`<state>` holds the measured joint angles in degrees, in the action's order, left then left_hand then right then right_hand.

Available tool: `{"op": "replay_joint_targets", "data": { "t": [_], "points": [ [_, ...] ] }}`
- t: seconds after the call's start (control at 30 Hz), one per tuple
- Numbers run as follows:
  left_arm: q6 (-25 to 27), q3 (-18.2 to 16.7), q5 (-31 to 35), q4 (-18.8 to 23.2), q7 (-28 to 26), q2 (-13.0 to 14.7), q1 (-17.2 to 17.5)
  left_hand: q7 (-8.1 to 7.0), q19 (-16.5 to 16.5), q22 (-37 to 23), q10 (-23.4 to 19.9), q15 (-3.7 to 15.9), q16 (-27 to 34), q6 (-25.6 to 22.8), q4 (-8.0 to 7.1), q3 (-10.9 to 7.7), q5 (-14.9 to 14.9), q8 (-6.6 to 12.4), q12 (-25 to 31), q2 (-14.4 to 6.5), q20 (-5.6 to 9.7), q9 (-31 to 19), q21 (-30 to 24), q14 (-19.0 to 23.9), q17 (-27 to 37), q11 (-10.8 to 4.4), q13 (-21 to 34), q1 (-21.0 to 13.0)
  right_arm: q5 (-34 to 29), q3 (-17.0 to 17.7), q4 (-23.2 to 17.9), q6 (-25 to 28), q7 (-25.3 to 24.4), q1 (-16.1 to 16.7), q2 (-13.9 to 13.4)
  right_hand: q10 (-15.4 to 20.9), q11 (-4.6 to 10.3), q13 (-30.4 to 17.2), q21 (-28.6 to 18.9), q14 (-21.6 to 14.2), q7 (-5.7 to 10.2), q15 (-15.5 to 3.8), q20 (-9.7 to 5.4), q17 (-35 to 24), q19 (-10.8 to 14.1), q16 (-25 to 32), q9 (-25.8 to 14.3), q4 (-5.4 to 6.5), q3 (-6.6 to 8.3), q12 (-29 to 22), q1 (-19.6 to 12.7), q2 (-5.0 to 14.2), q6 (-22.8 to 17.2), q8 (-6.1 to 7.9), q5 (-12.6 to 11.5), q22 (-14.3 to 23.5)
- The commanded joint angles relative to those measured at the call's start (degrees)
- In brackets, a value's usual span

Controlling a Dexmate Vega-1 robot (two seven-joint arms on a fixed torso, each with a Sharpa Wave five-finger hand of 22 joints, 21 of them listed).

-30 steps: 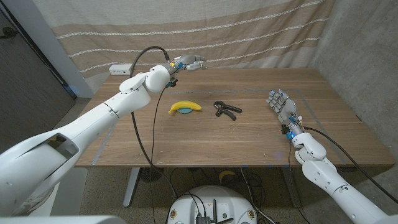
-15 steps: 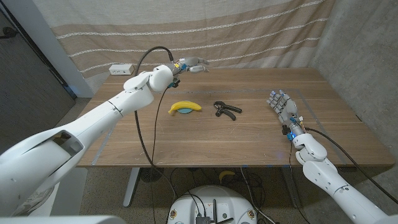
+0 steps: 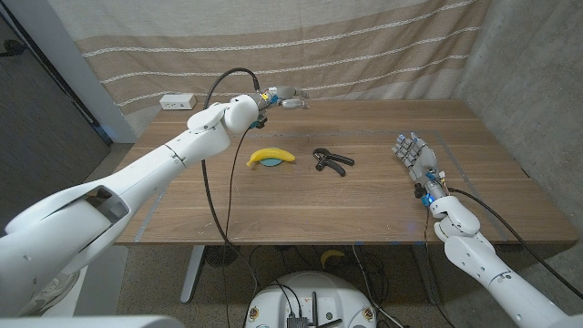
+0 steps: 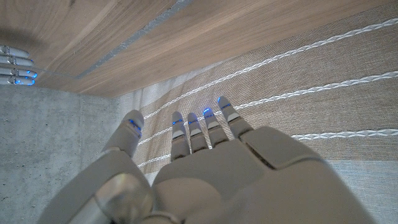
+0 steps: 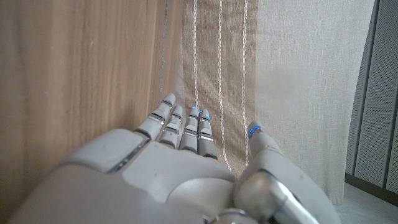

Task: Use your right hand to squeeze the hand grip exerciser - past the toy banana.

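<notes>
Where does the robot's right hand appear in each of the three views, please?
Head view: right hand, fingers apart, over the table's right side.
Left wrist view: its fingertips, small, where table meets grey wall.
Right wrist view: its palm, up close, fingers toward the curtain.
Shared landmark: the striped curtain.

Lighting: even, moderately bright, diffuse; soft shadows on table (image 3: 364, 196). No strong glare. Head view sharp, slight bowing at edges. Wrist views: near hand surfaces soft, blurred.
</notes>
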<state>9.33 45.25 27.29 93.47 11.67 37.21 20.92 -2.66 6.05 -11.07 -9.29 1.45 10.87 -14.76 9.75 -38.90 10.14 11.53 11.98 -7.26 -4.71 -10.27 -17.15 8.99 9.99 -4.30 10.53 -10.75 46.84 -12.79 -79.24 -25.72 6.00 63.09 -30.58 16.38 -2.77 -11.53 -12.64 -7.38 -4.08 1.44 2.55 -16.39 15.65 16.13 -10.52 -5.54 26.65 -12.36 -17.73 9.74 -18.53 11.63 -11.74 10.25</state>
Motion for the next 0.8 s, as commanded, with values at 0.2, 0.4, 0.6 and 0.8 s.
{"op": "replay_joint_targets", "data": {
  "t": [0.2,0.4,0.6,0.8],
  "points": [
    [1.9,2.4,1.8,-0.7,3.4,-1.2,-1.6,-0.55,-0.2,0.0,0.7,-0.11,-0.2,-1.2,0.73,-0.29,-0.1,0.38,-0.2,0.4,0.11,-0.2,0.4,-0.4,0.2,-0.35,0.3,-1.7,0.0,0.3,0.5,-0.2,0.7,-0.3,-0.3,0.7,0.01,-0.1,0.0,-0.3,-0.04,0.25,0.19,-0.2,0.5,0.4,-0.3,-0.33,0.23,0.2,0.0,-0.24,-0.4,-0.02,-0.5,0.2],
    [3.3,3.1,2.2,-0.2,5.2,-1.2,-1.8,-0.67,-0.1,0.0,0.0,0.13,0.0,-2.0,0.92,-0.40,0.0,0.67,0.0,0.7,0.11,-0.2,0.5,0.0,0.2,-0.40,0.3,-2.5,-0.8,0.4,-0.6,-0.6,0.1,0.2,-0.9,0.8,-0.05,-0.2,0.0,-0.4,-0.03,0.30,0.20,-0.3,0.5,0.4,-0.3,-0.37,0.23,0.2,0.0,-0.25,-0.5,0.01,-0.5,0.2],
    [4.6,3.9,2.9,0.1,6.8,-1.4,-2.2,-0.53,-0.1,0.0,-0.3,0.24,0.0,-2.5,1.06,-0.49,0.1,0.86,0.0,0.9,0.08,-0.2,0.5,0.3,0.2,-0.68,0.3,-3.1,-1.1,0.6,-1.3,-0.6,-0.1,0.5,-1.4,0.9,0.02,-0.2,0.0,-0.3,-0.10,0.23,0.21,-0.3,0.5,0.4,-0.3,-0.41,0.23,0.2,0.0,-0.27,-0.6,0.00,-0.5,0.2],
    [5.7,5.0,4.0,0.4,9.0,-1.5,-3.0,-0.47,0.0,0.0,-0.4,0.26,0.0,-3.5,1.17,-0.55,0.1,1.23,0.0,1.1,0.09,-0.2,0.6,0.4,0.2,-0.66,0.3,-3.8,-0.9,0.7,-1.6,-0.6,-0.1,0.8,-1.5,0.9,0.01,-0.2,0.0,-0.4,-0.09,0.35,0.19,-0.3,0.5,0.4,-0.3,-0.43,0.23,0.2,0.1,-0.28,-0.6,0.01,-0.5,0.2]
  ]
}}
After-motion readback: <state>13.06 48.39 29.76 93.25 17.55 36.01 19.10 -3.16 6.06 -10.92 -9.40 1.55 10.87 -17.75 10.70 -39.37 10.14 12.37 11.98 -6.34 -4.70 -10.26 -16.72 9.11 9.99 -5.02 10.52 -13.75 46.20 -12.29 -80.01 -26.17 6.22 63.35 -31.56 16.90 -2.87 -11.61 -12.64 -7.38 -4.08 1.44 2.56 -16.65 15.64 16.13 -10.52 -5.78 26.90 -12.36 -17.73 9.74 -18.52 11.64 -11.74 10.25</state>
